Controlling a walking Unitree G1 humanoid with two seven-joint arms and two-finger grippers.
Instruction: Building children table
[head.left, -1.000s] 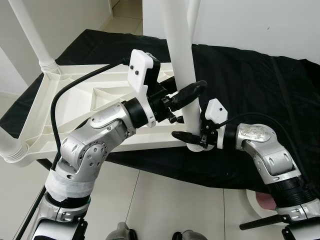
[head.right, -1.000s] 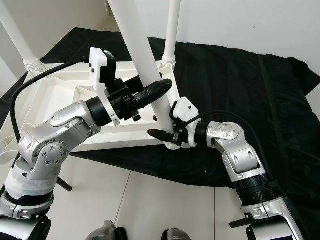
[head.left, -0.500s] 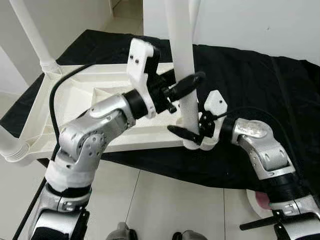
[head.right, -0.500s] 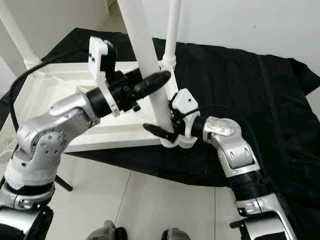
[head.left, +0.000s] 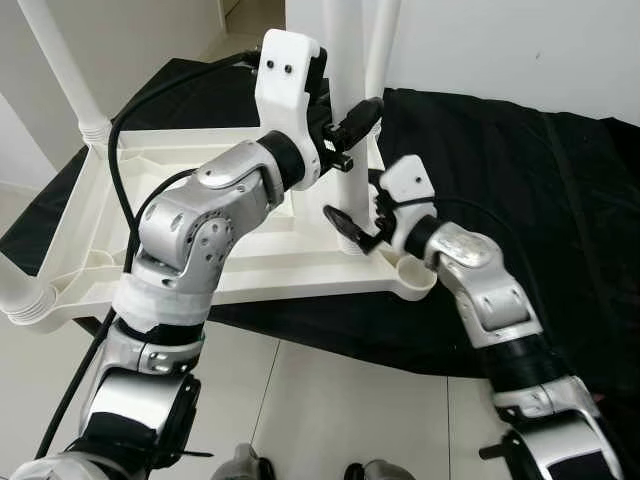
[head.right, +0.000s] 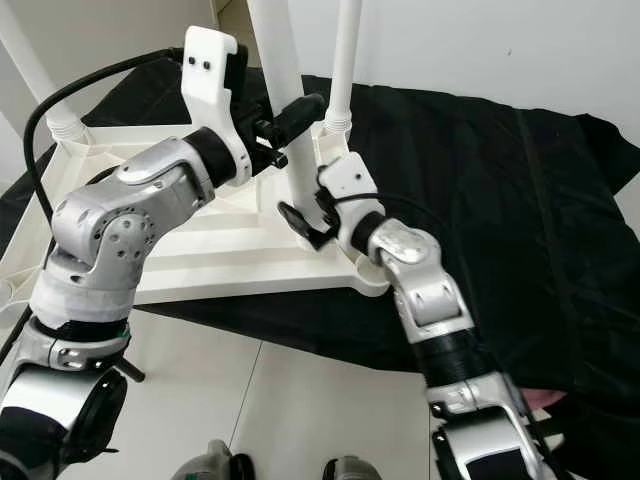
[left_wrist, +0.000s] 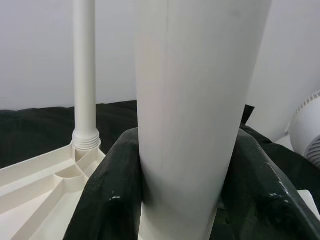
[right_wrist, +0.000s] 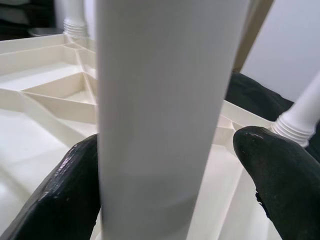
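Observation:
The white table top (head.left: 200, 170) lies upside down on a black cloth (head.left: 500, 150). A loose white table leg (head.left: 345, 50) stands almost upright over its underside, a little left of the empty near-right corner socket (head.left: 413, 280). My left gripper (head.left: 350, 125) is shut on the leg's middle, and both black fingers (left_wrist: 107, 195) press its sides. My right gripper (head.left: 355, 228) sits lower, near the leg's foot. It is open around the leg (right_wrist: 160, 100): one finger (right_wrist: 65, 195) touches it, the other (right_wrist: 280, 170) stands a small gap away.
Fitted legs stand at the far-right corner (head.right: 342, 60), the far-left corner (head.left: 60, 70) and the near-left corner (head.left: 15, 290). White floor tiles (head.left: 330, 400) lie before the cloth, with my feet at the bottom edge. A white fan (left_wrist: 310, 135) stands beyond the cloth.
Both arms have carried the leg away from the near-right corner socket, farther in over the table's underside, and it now stands straighter. That socket is now uncovered.

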